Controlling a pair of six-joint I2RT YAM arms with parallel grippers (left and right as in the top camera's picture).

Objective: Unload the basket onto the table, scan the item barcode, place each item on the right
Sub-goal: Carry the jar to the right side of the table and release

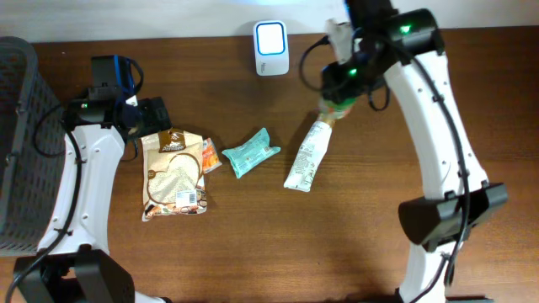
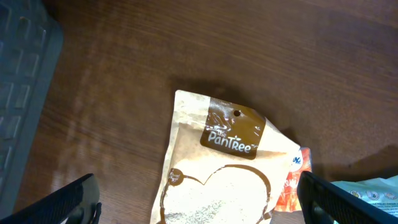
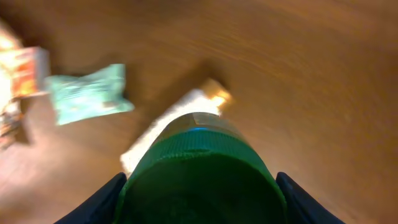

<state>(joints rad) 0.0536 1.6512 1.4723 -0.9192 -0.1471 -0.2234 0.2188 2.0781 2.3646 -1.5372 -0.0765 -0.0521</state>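
Two pincers. Right gripper (image 3: 199, 205) clamped on green-capped bottle (image 3: 199, 149), held over top end of white pouch (image 1: 305, 157). Carry bottle onward and release it; nothing seen between it and scanner. Left gripper (image 2: 199, 205) spread wide above Pantree bag (image 2: 217, 168). Farther: teal packet (image 1: 253, 151), orange sachet (image 1: 210, 156), basket (image 1: 17, 143).

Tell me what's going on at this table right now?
The right end effector is clamped on a green-capped container, holding it up off the table not far from the white scanner at the far edge. Whether its barcode faces the scanner cannot be told. The left end effector is open and empty, hovering over the PanTree bag. A teal packet, a white pouch and a small orange packet lie on the table.
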